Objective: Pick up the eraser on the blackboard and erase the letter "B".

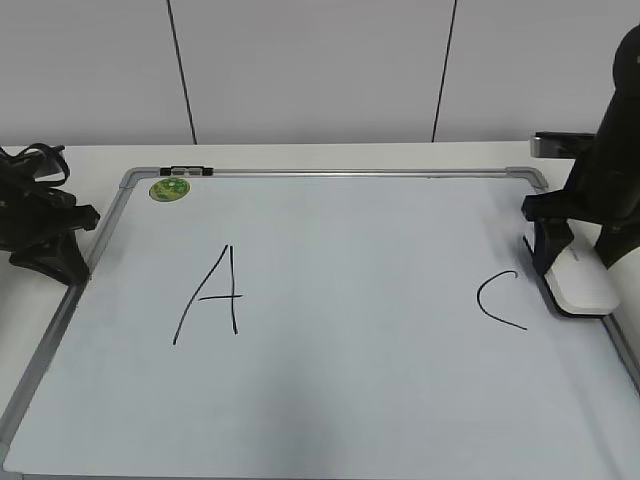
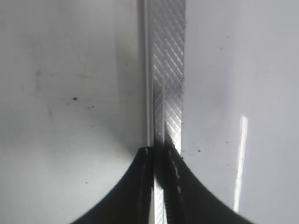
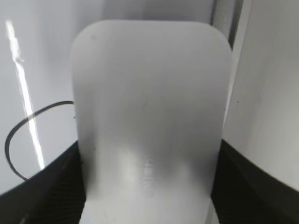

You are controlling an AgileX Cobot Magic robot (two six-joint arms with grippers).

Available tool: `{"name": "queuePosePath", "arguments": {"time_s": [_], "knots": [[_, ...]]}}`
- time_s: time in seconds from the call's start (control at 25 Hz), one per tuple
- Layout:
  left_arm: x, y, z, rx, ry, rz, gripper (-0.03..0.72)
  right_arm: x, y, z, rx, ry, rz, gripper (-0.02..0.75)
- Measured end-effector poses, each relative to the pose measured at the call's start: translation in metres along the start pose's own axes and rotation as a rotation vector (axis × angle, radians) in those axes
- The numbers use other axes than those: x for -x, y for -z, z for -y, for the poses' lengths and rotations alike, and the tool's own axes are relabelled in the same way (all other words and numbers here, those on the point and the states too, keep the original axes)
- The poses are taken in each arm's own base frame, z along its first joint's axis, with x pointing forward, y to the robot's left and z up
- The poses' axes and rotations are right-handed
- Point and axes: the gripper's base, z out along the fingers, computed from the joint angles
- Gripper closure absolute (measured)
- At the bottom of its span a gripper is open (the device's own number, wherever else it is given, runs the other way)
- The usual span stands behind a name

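The blackboard (image 1: 350,390) is a white board with a silver frame, lying flat. The eraser (image 1: 582,285) is a white rounded block lying at the board's right edge, right of the "C" (image 1: 500,300). My right gripper (image 1: 575,250) stands over its far end, and in the right wrist view its fingers (image 3: 147,186) press both sides of the eraser (image 3: 149,93). No letter "B" shows; the board between the "A" (image 1: 215,295) and the "C" is bare. My left gripper (image 1: 70,262) is shut and empty over the board's left frame (image 2: 168,70).
A round green sticker (image 1: 170,188) and a black clip (image 1: 187,171) sit at the board's top left. The table's back edge meets a grey panelled wall. Part of the "C" (image 3: 28,135) shows left of the eraser in the right wrist view.
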Motion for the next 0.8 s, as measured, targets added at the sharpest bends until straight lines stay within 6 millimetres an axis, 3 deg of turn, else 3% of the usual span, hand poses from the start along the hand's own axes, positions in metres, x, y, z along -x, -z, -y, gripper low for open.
{"name": "queuePosePath", "arguments": {"time_s": [0.8], "knots": [[-0.0001,0.0,0.0001,-0.002,0.001,-0.001,0.65,0.0057,-0.0064,0.0022,-0.016,0.004,0.024,0.198]]}}
